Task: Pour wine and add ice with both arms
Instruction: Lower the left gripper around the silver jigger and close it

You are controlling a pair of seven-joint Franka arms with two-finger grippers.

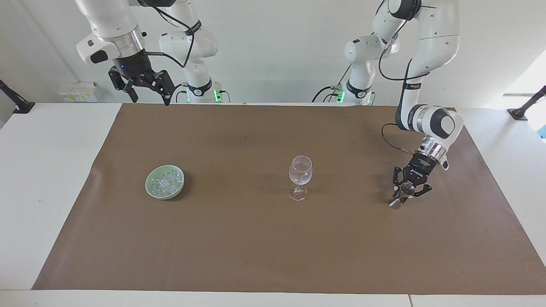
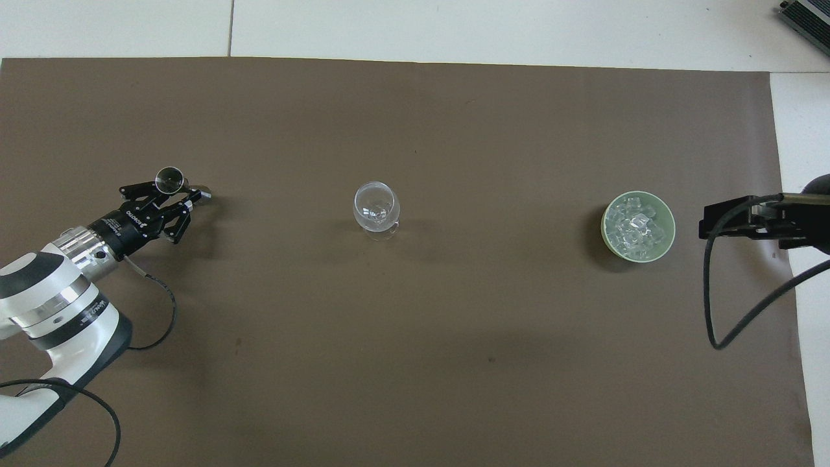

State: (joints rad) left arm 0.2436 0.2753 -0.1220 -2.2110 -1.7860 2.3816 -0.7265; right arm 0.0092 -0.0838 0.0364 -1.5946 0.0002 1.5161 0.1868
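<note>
Left gripper (image 1: pixel 406 191) closing on metal jigger (image 1: pixel 402 195), beside wine glass (image 1: pixel 300 175); right gripper (image 1: pixel 147 90) waiting, jaws apart, high above.

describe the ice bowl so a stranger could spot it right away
On the brown mat, look toward the right arm's end, well away from the wine glass in the middle. The bowl is shallow, pale green, heaped with clear ice; it is the only coloured thing there.
</note>
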